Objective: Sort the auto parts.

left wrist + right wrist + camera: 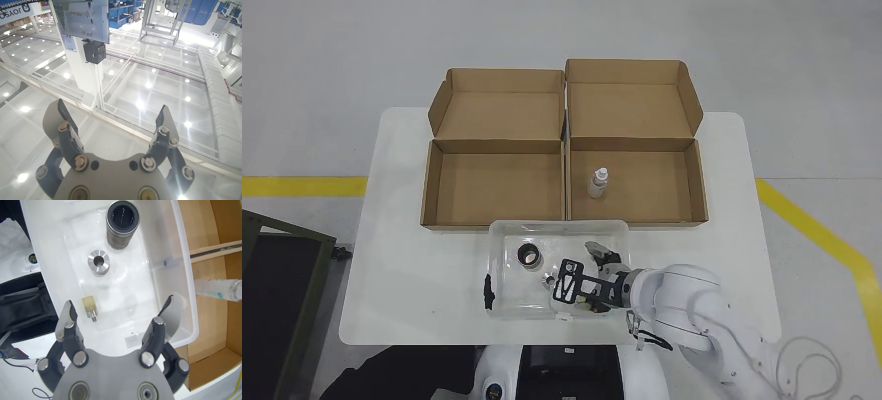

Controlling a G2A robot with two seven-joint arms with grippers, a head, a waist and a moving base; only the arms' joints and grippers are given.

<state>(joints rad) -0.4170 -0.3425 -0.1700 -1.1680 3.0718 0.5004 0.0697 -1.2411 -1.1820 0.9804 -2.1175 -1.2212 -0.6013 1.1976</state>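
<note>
Bin (186, 256) of clear plastic sits on the white table (392, 250), at the robot's edge, just in front of two open cardboard boxes set side by side. Three parts lie inside the bin, apart from each other: a dark ribbed sleeve (122, 224) at the end far from the right arm, a shiny metal bushing (98, 261) with a centre hole next to it, and a small stud (89, 307) with a yellowish cap and a threaded tip. Right gripper (120, 300) hangs over the bin's right end, jaws spread wide and gripping nothing; the stud is below, close to one finger, not touched. The right box (652, 190) holds a white bottle (599, 182) on its floor; the left box (492, 190) is beside it, walls touching. Left gripper (111, 103) points up at the ceiling, jaws released, nothing between them.
</note>
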